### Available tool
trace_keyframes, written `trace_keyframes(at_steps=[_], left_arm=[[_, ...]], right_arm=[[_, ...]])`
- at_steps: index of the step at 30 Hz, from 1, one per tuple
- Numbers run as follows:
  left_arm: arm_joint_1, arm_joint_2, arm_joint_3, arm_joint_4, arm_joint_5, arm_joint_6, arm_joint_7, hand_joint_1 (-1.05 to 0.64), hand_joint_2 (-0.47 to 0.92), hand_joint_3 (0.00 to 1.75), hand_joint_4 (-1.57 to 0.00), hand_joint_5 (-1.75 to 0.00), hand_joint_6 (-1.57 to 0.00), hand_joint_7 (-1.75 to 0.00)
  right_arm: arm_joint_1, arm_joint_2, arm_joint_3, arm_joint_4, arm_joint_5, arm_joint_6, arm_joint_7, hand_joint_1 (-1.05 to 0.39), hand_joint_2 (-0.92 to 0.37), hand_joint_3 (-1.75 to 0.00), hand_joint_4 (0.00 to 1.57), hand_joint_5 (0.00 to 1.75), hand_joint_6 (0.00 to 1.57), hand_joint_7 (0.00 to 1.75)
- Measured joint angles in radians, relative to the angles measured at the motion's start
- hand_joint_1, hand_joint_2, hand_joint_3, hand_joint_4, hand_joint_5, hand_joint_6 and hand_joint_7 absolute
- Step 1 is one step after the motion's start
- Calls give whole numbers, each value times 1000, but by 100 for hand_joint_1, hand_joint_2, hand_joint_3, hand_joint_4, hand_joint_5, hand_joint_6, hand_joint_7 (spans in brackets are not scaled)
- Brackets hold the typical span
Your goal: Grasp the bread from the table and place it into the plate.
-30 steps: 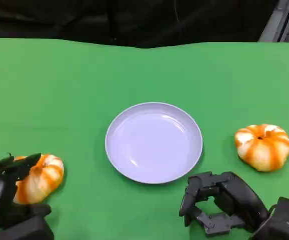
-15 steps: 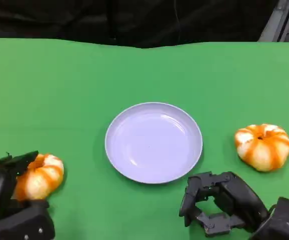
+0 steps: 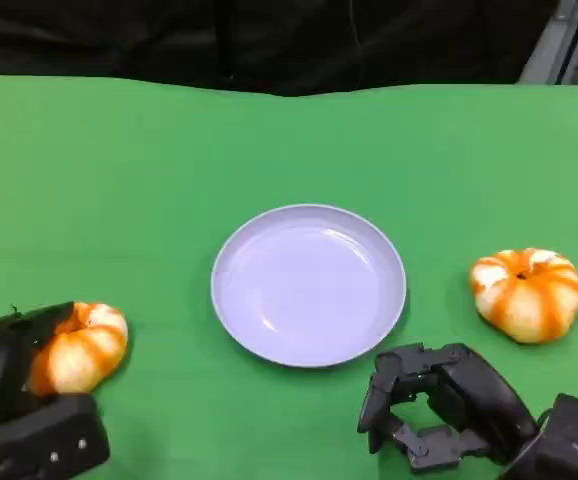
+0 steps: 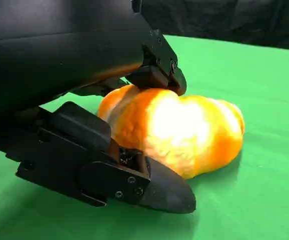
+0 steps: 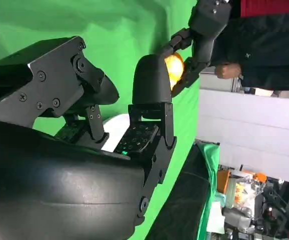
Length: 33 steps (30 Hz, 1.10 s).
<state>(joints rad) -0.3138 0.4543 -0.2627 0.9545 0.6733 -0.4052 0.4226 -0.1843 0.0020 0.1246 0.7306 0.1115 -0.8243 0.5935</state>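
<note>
An orange-and-white bread (image 3: 84, 347) lies at the table's near left, and my left hand (image 3: 14, 405) is open around it from the left. In the left wrist view the bread (image 4: 184, 132) sits between the black fingers (image 4: 157, 75) over its top and a thumb (image 4: 134, 182) under its near edge. The lilac plate (image 3: 369, 330) stands empty at the table's middle, to the right of that bread. My right hand (image 3: 439, 405) rests near the front edge below the plate, its fingers curled in with nothing in them.
A second orange-and-white bread (image 3: 526, 293) lies to the right of the plate, just beyond my right hand. The green table (image 3: 269, 140) stretches back to a dark backdrop. A person in dark clothing (image 5: 264, 45) stands beside the table in the right wrist view.
My left hand has drawn in around the left bread, which has shifted slightly away from the front edge. The right hand, the plate and the right bread have stayed put.
</note>
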Motion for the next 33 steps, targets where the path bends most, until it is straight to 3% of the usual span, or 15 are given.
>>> trace_keyframes(at_steps=[4,8,12,30,31,33], left_arm=[[-25,8,-18,9,-5,9,-43,-80,92,7,-46,-2,-55,-2],[-28,14,-25,6,-9,16,-63,-61,89,1,-47,-1,-54,0],[-32,15,-29,4,-20,14,-82,-31,84,1,-45,0,-53,0],[-22,37,-30,-51,-68,-13,-178,-11,86,0,-43,-1,-53,-1],[-20,37,-30,-57,-70,-10,-181,-9,86,0,-58,-8,-68,-5],[-10,37,-27,-81,-72,10,-181,-8,85,0,-66,-10,-77,-5]], right_arm=[[0,0,0,0,0,0,0,12,-57,-109,94,133,93,107],[0,0,0,0,0,0,0,11,-57,-109,95,133,93,107],[0,0,0,3,0,0,0,11,-57,-109,94,133,93,107],[0,0,0,2,-1,0,-1,11,-57,-109,94,133,93,106],[0,0,0,2,-1,0,-1,11,-57,-109,95,133,93,106],[0,1,0,3,-1,0,-1,10,-57,-109,95,132,93,106]])
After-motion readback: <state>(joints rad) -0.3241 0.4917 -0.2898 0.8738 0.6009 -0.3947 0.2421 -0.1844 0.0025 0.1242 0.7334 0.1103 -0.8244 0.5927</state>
